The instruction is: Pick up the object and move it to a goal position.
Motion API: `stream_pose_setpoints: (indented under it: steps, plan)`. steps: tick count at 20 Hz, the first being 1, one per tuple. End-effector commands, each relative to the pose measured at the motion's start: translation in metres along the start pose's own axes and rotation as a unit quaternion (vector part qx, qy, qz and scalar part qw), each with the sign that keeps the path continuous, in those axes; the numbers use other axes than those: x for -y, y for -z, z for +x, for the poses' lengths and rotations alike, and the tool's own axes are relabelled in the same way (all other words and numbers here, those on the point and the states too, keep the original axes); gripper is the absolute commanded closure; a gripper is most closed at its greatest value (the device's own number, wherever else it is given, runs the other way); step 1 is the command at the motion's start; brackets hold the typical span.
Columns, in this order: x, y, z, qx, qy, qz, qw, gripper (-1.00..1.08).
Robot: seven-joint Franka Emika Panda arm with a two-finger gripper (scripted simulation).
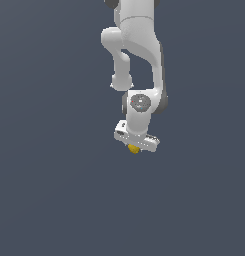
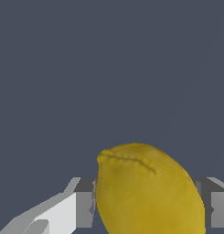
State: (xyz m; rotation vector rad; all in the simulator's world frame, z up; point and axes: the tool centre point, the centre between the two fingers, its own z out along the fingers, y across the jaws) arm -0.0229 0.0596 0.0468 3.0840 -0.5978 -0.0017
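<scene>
The object (image 1: pixel 134 148) is a small mustard-yellow thing, shaped like a lemon with a crease near one end. In the exterior view it sits right under the white hand of my gripper (image 1: pixel 135 147), near the middle of the picture. In the wrist view the object (image 2: pixel 147 192) fills the space between the two grey fingers (image 2: pixel 84 203), and both fingers press against its sides. My gripper (image 2: pixel 149 205) is shut on it. The fingertips themselves show on either side of the object.
A plain dark grey-blue surface (image 1: pixel 54 190) fills the rest of both views. The white arm (image 1: pixel 139 45) reaches down from the top of the exterior view. Nothing else shows.
</scene>
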Motion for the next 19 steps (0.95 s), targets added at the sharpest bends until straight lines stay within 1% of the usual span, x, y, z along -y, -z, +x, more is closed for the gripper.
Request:
stream_pose_setpoints:
  steps: [1,6,10,15,19]
  plan:
    - [0.026,0.007,-0.011,-0.001,0.000,0.000,1.0000,1.08]
    - [0.077,0.020,-0.033,-0.001,0.000,0.000,1.0000,1.08]
    - [0.107,0.028,-0.044,-0.001,0.000,0.000,1.0000,1.08]
    - [0.129,0.033,-0.052,-0.001,0.000,0.000,1.0000,1.08]
    - [0.134,0.034,-0.053,-0.001,0.000,0.000,1.0000,1.08]
